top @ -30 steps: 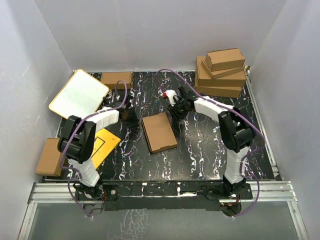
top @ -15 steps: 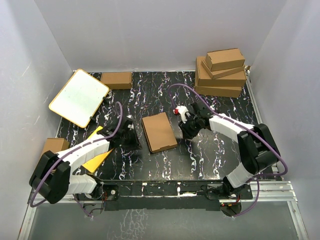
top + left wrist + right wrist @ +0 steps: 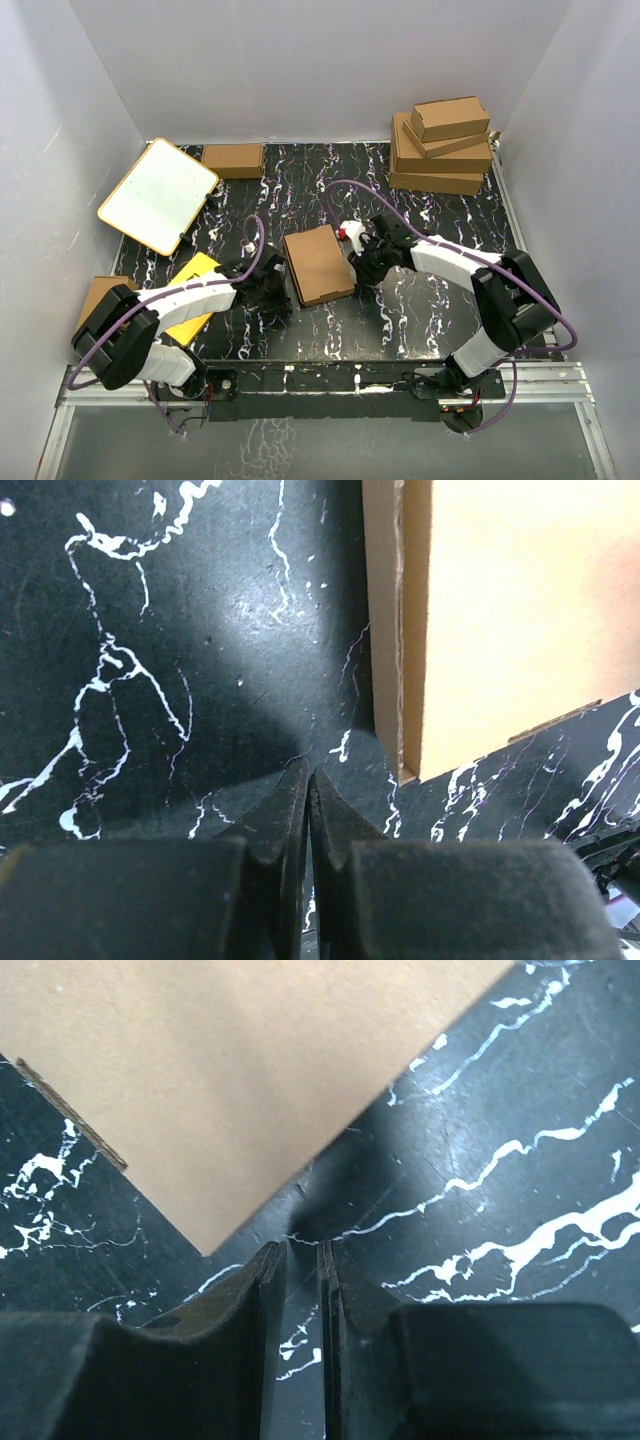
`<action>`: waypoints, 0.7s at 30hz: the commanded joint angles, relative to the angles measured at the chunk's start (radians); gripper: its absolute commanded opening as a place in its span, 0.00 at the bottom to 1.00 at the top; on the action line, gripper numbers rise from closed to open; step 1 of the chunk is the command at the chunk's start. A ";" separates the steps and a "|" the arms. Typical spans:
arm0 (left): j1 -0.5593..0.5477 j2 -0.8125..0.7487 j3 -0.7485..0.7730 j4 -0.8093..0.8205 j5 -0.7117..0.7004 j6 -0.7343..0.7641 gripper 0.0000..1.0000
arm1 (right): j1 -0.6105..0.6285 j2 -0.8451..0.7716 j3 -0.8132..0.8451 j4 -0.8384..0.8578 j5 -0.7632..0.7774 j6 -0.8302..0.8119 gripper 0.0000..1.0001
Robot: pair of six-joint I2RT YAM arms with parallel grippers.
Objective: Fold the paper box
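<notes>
The paper box (image 3: 319, 264) lies between left pincer (image 3: 277, 287) and right pincer (image 3: 357, 262)

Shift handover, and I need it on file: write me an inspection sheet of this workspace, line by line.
Surface: black marbled table top, no spills seen.
Job's things: paper box lies mid-table as a thin closed box.
Clutter: stack of brown boxes far right; small brown box at far edge; another brown box at left edge; white board with orange rim; yellow card partly under the left arm.
Grippers: left gripper shut, empty, by the box's near left corner; right gripper barely open, empty, by its right side.
Cables: purple cables loop over both arms.
Surroundings: pale walls on three sides; metal rail at near edge.
</notes>
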State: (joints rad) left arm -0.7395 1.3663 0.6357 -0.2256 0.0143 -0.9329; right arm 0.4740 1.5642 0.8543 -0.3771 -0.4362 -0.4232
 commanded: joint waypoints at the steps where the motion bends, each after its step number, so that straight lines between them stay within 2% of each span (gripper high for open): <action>1: -0.012 0.026 0.035 0.039 -0.024 -0.029 0.00 | 0.036 0.004 -0.002 0.065 0.008 0.014 0.24; 7: -0.048 0.155 0.160 0.112 -0.001 -0.035 0.00 | 0.130 0.006 0.000 0.084 -0.004 0.027 0.23; 11: -0.071 0.212 0.218 0.125 0.009 -0.039 0.00 | 0.139 0.006 0.008 0.085 -0.026 0.041 0.22; 17: -0.071 0.142 0.170 0.088 -0.044 -0.053 0.00 | 0.093 -0.026 0.005 0.083 -0.027 0.042 0.23; 21: -0.070 0.101 0.150 0.048 -0.068 -0.047 0.05 | 0.064 -0.037 0.003 0.087 -0.029 0.041 0.26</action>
State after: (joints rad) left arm -0.7944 1.5448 0.7883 -0.2131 -0.0517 -0.9607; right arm 0.5461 1.5646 0.8539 -0.3687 -0.3790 -0.4080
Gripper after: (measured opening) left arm 0.030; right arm 0.247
